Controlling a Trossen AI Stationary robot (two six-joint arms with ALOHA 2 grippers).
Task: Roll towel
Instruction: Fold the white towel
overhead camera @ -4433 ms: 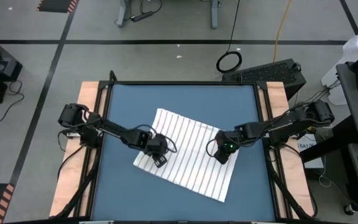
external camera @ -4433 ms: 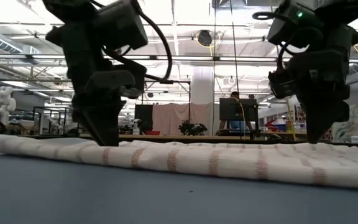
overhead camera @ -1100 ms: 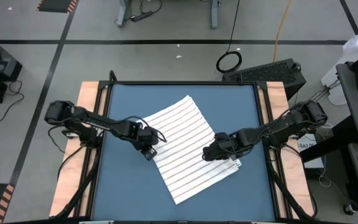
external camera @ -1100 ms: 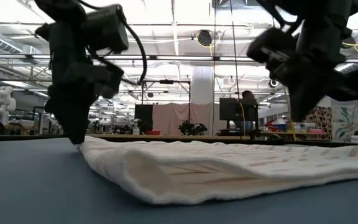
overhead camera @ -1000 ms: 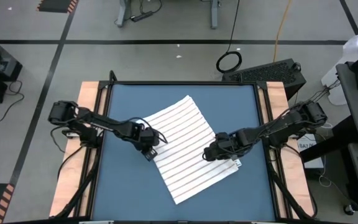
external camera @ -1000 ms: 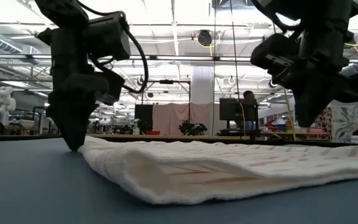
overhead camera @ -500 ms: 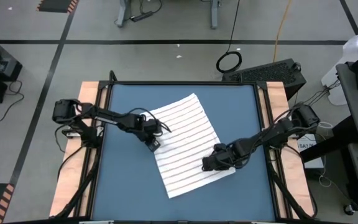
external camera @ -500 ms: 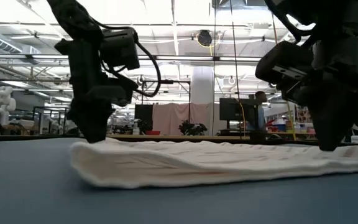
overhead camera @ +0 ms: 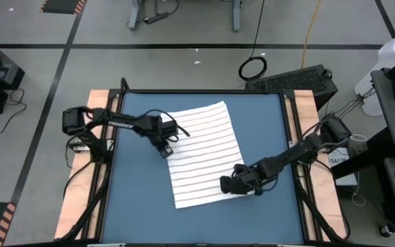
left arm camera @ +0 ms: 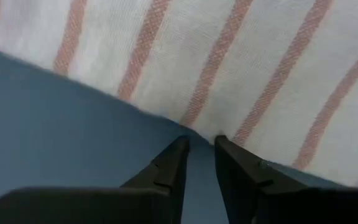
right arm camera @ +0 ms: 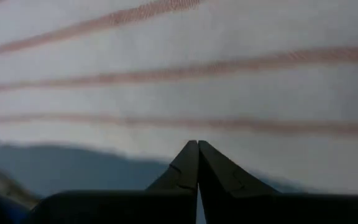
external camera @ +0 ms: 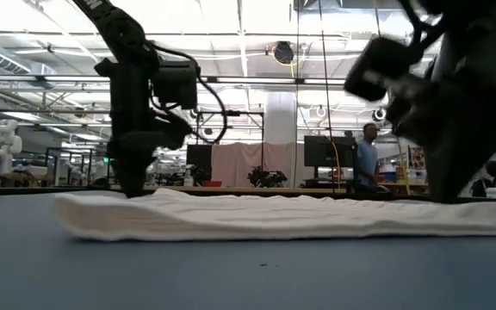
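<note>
The towel (overhead camera: 204, 151), white with narrow dark stripes, lies flat on the blue tabletop (overhead camera: 136, 199), its long sides running roughly far to near. My left gripper (overhead camera: 164, 151) stands at the towel's left edge, pointing down, its fingers nearly together on the cloth. My right gripper (overhead camera: 226, 185) is shut, with its tips on the towel close to the near right corner (overhead camera: 251, 190). In the low view the towel (external camera: 274, 215) is a low flat strip between both arms. My left gripper has its two fingertips slightly apart at the towel's left long edge (left arm camera: 199, 132), coming from above and pointing down. The cloth lies flat on the table beyond the fingers. One layer or several, I cannot tell. My right gripper rests its shut fingertips (right arm camera: 197, 146) on the towel's top face (right arm camera: 197, 127), a little in from the near right corner, slanting down from the table's right side. The towel lies flat under them. Whether any cloth is caught between the fingers I cannot tell.
Wooden rails (overhead camera: 94, 110) border the blue tabletop on both sides. Bare blue surface shows left of the towel and along the near edge (overhead camera: 204, 226). A person (external camera: 366, 159) stands far off in the room behind the table.
My left gripper has gone toward the table's far edge and my right gripper toward the near edge, each staying on the towel. The towel has turned clockwise as seen from above, sliding flat on the table, from a diagonal lie to nearly square with the table.
</note>
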